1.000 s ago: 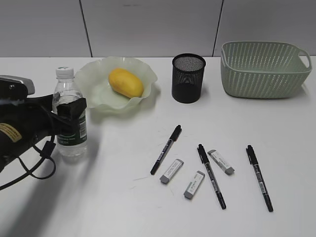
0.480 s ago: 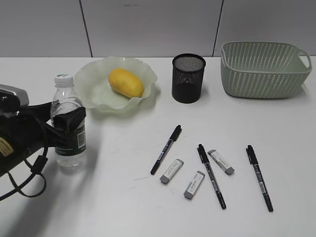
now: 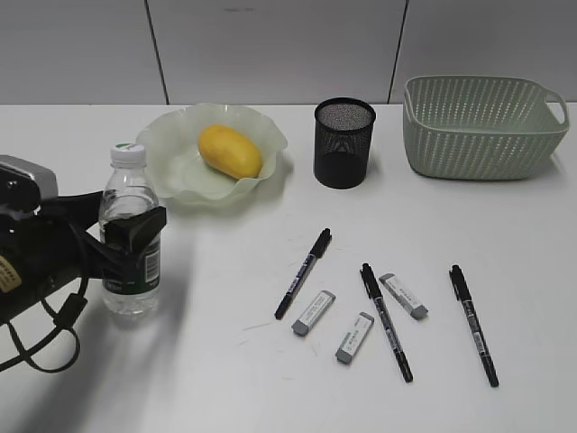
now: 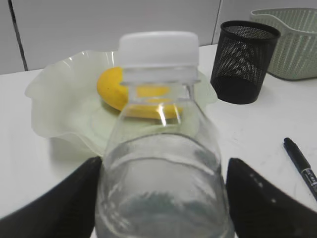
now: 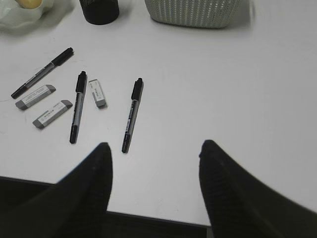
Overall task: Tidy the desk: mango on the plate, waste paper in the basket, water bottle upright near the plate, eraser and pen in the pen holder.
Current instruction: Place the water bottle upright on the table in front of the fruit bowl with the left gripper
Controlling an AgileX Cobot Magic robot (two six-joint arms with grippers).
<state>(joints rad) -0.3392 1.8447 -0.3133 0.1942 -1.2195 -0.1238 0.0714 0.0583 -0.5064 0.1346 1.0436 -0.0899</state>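
So the water bottle [image 3: 132, 236] is standing upright on the white table [image 3: 225, 379], just in front-left of the plate [image 3: 171, 149], and the left claw [image 3: 135, 236] is clamped around its labelled middle, black fingers [image 4: 64, 208] pressed on both sides in the wrist view. The mango [image 3: 230, 151] is already sitting in that ruffled green plate. To the right of the plate is the black mesh pen holder [image 3: 343, 142], and further right the sage-green basket [image 3: 482, 126] near the back edge. Nearer the front, three black pens [image 3: 304, 272] and three grey erasers [image 3: 313, 312] are scattered loose on the table, close together but mostly apart from each other. The right claw [image 5: 153, 163] hangs over the near right side of the table, fingers spread wide with nothing in them.
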